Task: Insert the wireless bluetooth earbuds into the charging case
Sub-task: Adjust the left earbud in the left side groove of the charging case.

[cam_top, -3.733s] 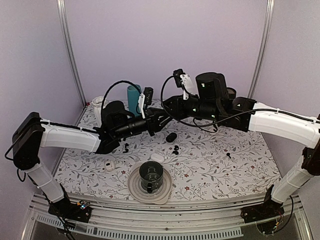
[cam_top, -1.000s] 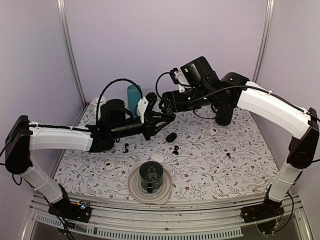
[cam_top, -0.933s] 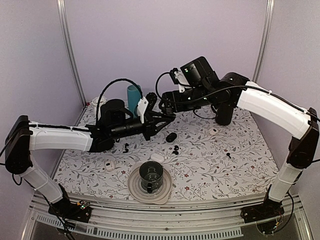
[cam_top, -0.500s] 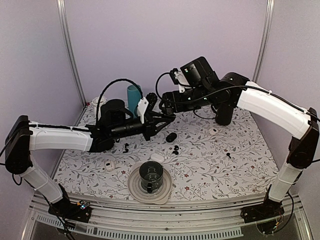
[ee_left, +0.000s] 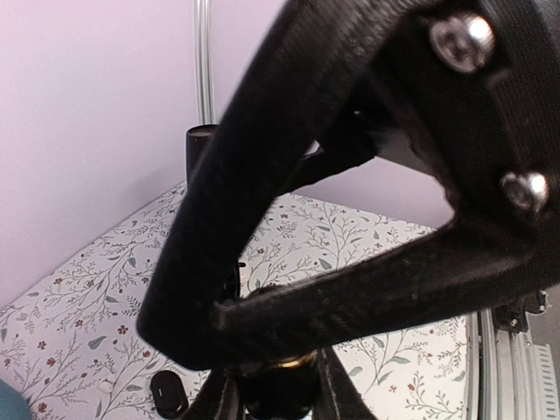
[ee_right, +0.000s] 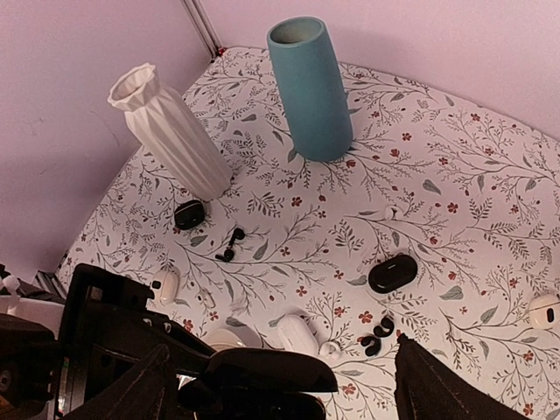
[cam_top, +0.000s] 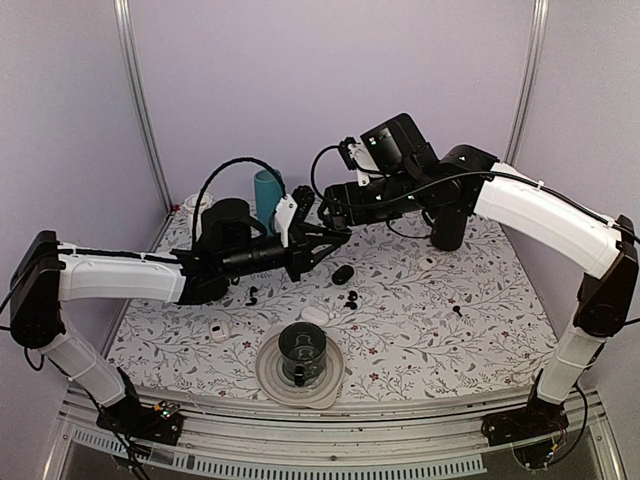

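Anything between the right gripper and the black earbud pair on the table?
Yes: the left gripper hangs raised directly in front of the open right gripper, roughly across its straight path down to the earbud pair.

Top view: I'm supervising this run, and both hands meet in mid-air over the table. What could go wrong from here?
1. The open right hand brackets the shut left hand, so a small slip could knock them together.
2. Anything passed here could drop among the loose earbuds and the black case below.
3. The blue vase stands close behind the left hand, and pulling back carelessly might tip it.
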Motion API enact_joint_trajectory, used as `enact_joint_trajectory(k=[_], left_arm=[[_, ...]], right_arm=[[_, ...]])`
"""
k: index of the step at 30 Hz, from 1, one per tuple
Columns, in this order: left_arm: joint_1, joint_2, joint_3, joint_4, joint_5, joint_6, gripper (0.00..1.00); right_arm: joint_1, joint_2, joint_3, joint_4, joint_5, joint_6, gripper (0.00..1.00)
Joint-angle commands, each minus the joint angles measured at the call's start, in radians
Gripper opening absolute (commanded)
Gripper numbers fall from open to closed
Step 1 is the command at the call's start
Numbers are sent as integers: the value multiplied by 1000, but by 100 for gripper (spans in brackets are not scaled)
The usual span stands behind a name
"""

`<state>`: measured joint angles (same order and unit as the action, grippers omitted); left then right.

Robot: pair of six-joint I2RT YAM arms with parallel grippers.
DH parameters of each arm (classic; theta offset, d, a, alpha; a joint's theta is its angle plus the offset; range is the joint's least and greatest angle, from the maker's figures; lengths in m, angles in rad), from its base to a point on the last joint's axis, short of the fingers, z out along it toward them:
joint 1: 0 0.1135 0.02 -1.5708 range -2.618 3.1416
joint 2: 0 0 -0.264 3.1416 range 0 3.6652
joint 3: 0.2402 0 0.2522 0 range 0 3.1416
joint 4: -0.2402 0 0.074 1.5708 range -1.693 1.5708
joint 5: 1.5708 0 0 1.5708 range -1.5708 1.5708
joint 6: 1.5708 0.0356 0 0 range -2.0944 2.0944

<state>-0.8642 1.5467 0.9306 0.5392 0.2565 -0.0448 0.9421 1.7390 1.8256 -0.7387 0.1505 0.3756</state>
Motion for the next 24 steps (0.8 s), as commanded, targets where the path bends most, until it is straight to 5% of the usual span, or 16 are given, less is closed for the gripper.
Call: enact_joint_trajectory(k=[1,24], left_arm=[[-6,-28,23,24,4,3,0],[-6,-32,24,28,9,-3,0]], right_arm=[[-4,-35,-21,-11,-13,-18,85],[-4,-71,-71,-15,4,-12,83]])
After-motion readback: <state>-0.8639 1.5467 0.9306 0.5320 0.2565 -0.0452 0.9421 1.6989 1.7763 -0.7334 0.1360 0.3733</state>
